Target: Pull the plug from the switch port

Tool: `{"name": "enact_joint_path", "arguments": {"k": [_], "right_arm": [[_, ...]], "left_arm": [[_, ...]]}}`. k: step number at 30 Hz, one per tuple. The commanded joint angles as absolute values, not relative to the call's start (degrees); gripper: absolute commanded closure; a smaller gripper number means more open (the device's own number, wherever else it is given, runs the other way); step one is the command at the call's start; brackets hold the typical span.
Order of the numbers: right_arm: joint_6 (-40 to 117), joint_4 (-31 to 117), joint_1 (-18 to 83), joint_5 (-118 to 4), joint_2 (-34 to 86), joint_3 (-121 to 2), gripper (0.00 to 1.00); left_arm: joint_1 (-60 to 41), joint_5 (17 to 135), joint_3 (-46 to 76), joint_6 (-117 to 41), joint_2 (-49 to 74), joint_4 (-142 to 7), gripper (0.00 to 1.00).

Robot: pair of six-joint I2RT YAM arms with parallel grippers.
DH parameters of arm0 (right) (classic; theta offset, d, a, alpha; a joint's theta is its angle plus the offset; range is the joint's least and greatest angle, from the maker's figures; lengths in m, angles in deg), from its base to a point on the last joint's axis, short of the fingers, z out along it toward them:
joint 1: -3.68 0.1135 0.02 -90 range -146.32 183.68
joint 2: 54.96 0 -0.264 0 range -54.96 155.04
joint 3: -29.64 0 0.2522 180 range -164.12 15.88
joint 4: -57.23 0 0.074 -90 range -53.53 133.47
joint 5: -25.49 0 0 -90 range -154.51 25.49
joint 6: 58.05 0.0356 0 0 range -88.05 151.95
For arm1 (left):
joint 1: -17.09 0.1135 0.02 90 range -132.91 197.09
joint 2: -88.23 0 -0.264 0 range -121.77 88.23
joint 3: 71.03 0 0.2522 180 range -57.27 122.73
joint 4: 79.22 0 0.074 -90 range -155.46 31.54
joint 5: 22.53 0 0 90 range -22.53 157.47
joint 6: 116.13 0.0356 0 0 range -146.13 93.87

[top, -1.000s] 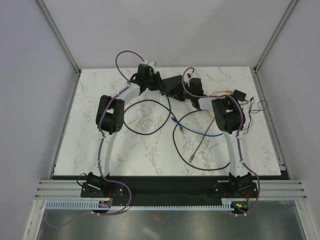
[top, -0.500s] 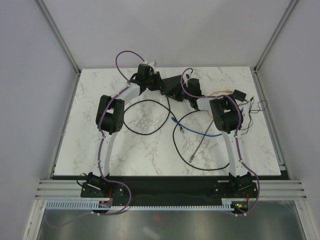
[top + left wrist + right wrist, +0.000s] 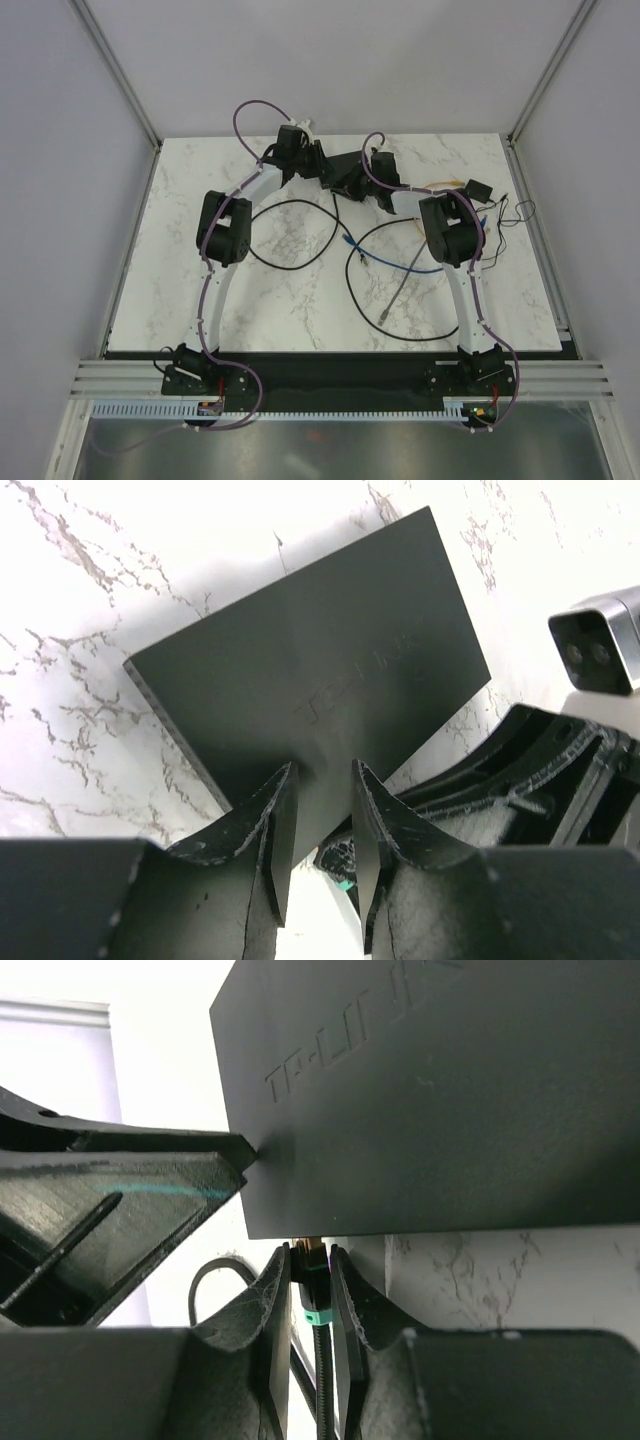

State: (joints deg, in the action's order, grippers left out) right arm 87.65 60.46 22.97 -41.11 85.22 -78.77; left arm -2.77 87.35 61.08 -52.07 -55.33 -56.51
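While right of the switch (image 3: 343, 170), 1 black block (image 3: 478, 190) among cables (image 3: 441, 184).

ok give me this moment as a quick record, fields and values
left gripper: part open, against the top of the switch
right gripper: closed on the plug
plug: meets the switch's edge, apparently not yet out
surface: marble table
also there: loose cables nearer the arm bases
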Motion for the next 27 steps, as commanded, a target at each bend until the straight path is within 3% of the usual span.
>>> {"name": "enact_joint_path", "arguments": {"k": [1, 5, 7, 13, 20, 22, 23, 27], "right_arm": [[83.8, 46.1, 23.4, -47.7, 83.7, -74.9, 1.0], [74.3, 38.0, 25.8, -61.6, 80.8, -77.6, 1.0], [78.5, 48.3, 24.3, -49.2, 81.3, -74.8, 1.0], [97.1, 67.3, 23.2, -35.3, 85.2, -68.3, 1.0], [89.4, 52.2, 23.1, -48.9, 81.4, -66.6, 1.0], [82.0, 43.6, 24.1, -56.9, 79.4, -68.9, 1.0], [79.8, 39.7, 24.7, -67.0, 78.9, -70.2, 1.0], [74.6, 39.5, 25.5, -70.2, 79.4, -72.8, 1.0]], "left_arm": [[-2.8, 88.4, 63.9, -53.6, -57.8, -52.8, 0.64], [-2.8, 89.2, 65.2, -54.1, -58.7, -52.3, 0.65], [-2.8, 89.6, 65.6, -54.3, -59.3, -52.2, 0.65], [-2.6, 90.3, 66.6, -55.0, -60.1, -51.7, 0.65], [-2.5, 91.6, 67.6, -56.3, -61.2, -51.7, 0.67], [-2.4, 91.6, 67.8, -56.1, -61.2, -51.6, 0.67], [-2.4, 91.6, 67.8, -56.1, -61.2, -51.6, 0.67], [-2.4, 90.1, 67.1, -54.3, -59.7, -51.6, 0.67]]}}
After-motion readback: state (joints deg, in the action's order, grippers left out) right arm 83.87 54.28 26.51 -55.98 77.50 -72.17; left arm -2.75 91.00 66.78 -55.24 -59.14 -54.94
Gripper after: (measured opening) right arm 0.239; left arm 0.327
